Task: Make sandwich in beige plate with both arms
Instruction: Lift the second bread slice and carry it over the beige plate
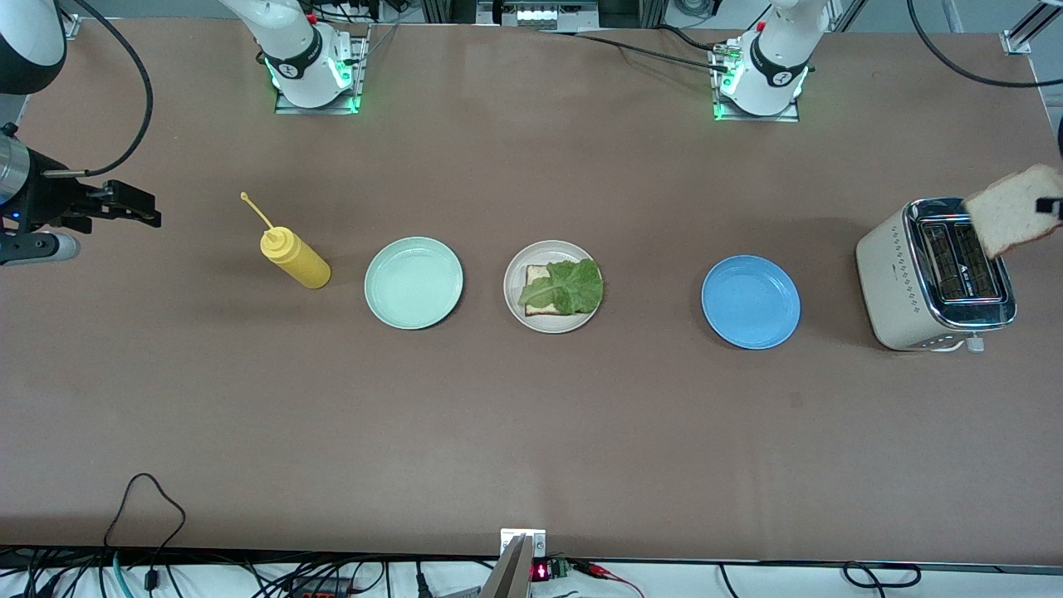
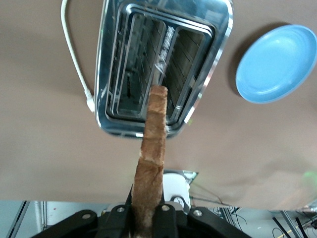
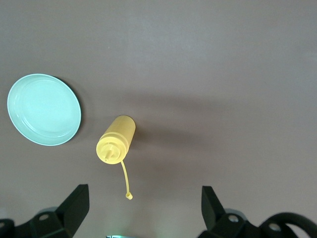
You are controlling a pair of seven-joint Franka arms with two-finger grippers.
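The beige plate [image 1: 551, 286] sits mid-table and holds one bread slice [image 1: 537, 291] with a crinkly green lettuce leaf [image 1: 565, 286] on top. My left gripper [image 2: 146, 210] is shut on a second bread slice [image 1: 1011, 210], holding it in the air above the toaster [image 1: 936, 276]; the slice shows edge-on in the left wrist view [image 2: 151, 163], over the toaster's slots [image 2: 163, 59]. My right gripper [image 1: 124, 204] is open and empty, up in the air at the right arm's end of the table, waiting; its fingers [image 3: 74, 206] stand wide apart.
A yellow squeeze bottle [image 1: 292, 256] stands beside a mint-green plate [image 1: 413, 282] toward the right arm's end. A blue plate [image 1: 750, 301] lies between the beige plate and the toaster. The toaster's white cord [image 2: 74, 59] runs from its side.
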